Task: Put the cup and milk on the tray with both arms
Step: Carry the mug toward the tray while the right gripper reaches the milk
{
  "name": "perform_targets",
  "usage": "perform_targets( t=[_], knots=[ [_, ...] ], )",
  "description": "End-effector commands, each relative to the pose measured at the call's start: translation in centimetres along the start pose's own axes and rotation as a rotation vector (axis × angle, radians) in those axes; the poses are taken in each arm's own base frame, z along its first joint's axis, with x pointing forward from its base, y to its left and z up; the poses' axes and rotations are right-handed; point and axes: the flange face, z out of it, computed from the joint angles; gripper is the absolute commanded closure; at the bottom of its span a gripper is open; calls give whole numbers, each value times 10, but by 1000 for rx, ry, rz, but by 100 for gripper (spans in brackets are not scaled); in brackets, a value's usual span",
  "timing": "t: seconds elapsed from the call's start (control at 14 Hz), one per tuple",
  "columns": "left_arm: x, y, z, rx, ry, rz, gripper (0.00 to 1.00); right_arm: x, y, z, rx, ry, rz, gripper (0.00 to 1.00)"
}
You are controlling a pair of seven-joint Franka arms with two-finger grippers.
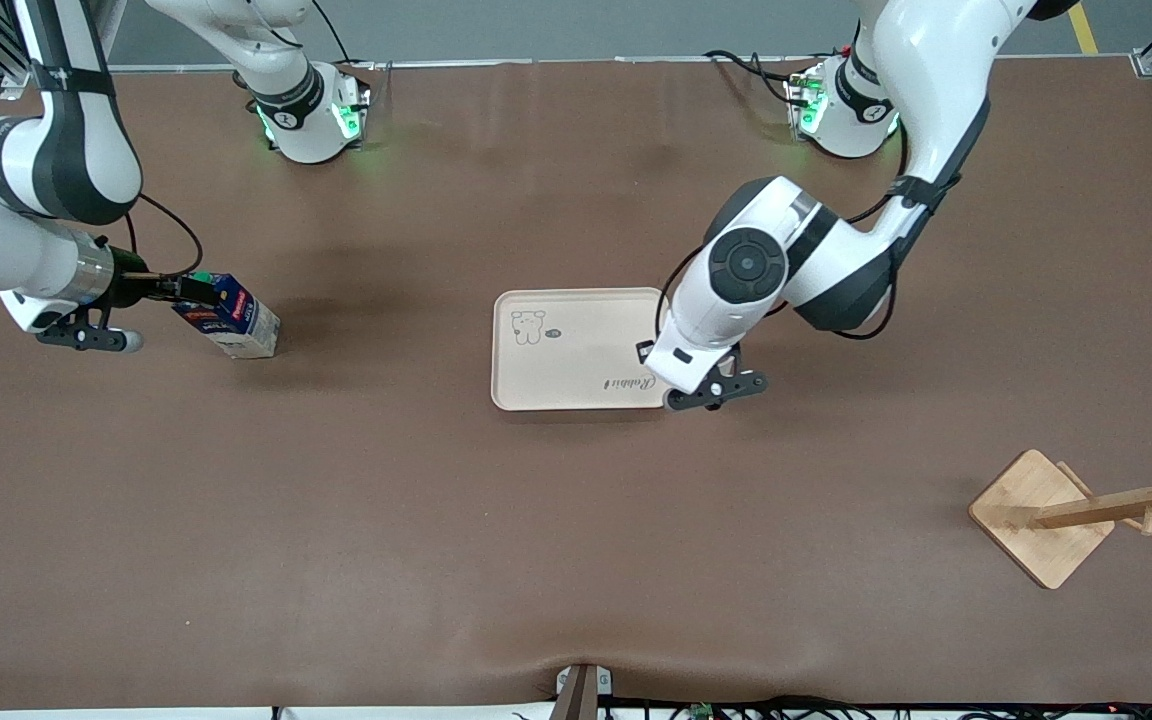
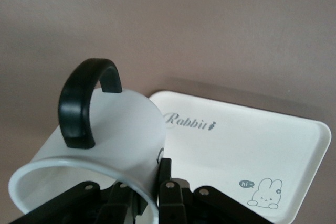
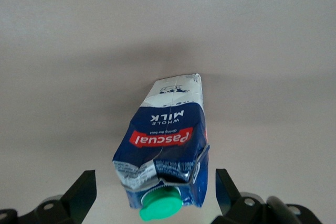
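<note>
We see the smooth white cup (image 2: 105, 145) with its glossy black loop handle pinched at the rim by the left gripper (image 2: 142, 195) over the cream "Rabbit" tray (image 1: 576, 345) at the tray's 3 o'clock edge. The "Pascual WHOLE MILK" carton (image 1: 231, 315), green-capped, sits between the right gripper's (image 3: 152, 195) spread fingers. Bamboo rack (image 1: 1086, 510) sits at the table's 4 o'clock.

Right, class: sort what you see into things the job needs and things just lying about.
Needed:
- cup, held by the shut left gripper over the tray's edge
- milk, standing between the open right gripper's fingers
- tray

Lying about:
- wooden rack, toward the left arm's end
</note>
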Motion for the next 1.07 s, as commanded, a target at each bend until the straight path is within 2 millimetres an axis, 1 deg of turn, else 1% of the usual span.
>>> perform_targets(
  t=[0.0, 0.07, 0.14, 0.21, 0.29, 0.36, 0.43, 0.5, 0.57, 0.79, 0.86, 1.0],
  knots=[
    [-9, 18, 23, 22, -21, -27, 100, -21, 1, 13, -1, 40, -7, 0],
    [-15, 23, 34, 29, -40, -21, 100, -23, 1, 18, -2, 38, -6, 0],
    [-23, 29, 44, 36, -55, -13, 100, -25, 2, 25, -2, 25, -5, 24],
    [-29, 35, 53, 44, -66, -11, 100, -26, 2, 26, -2, 14, -5, 62],
    [-35, 39, 62, 51, -79, -11, 100, -25, 3, 23, -1, 17, -8, 85],
    [-42, 43, 71, 50, -105, -14, 100, -24, 2, 21, -2, 17, -19, 100],
    [-48, 47, 79, 48, -133, -18, 100, -22, 3, 11, 0, 3, -30, 100],
    [-54, 51, 86, 50, -150, -14, 100, -20, 3, -3, 4, -13, -29, 100],
    [-56, 52, 90, 53, -156, -12, 100, -18, 2, -19, 5, -24, -32, 100],
    [-63, 54, 117, 76, -193, -8, 100, -9, -2, -52, 8, -47, -27, 100],
    [-68, 57, 120, 80, -196, 2, 100, -7, -3, -64, 9, -41, -31, 100],
    [-69, 57, 128, 75, -228, -16, 100, -7, -11, -91, 7, -39, -54, 100]
  ],
)
